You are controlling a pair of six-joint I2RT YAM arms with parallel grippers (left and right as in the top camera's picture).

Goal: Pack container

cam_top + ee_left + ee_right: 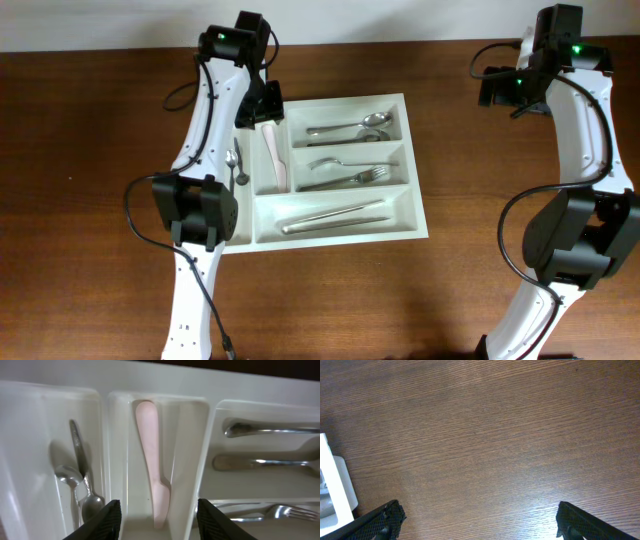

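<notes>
The container (pixel 418 200) is a big white cutlery tray in the middle of the table. A pale pink knife (pixel 277 160) lies in its second narrow upright compartment, and a metal spoon (pixel 237 165) in the first. My left gripper (pixel 262 103) hovers over the far end of that second compartment. In the left wrist view its jaws (pixel 158 510) stand open on either side of the pink knife (pixel 150 460), which lies loose on the tray floor beside the spoon (pixel 80 480). My right gripper (pixel 497 88) is far right, open (pixel 477 510) over bare wood.
The long compartments hold metal spoons (pixel 350 127), forks (pixel 345 172) and knives (pixel 335 217). A white corner of the tray (pixel 332 490) shows at the left edge of the right wrist view. Brown wooden tabletop surrounds the tray.
</notes>
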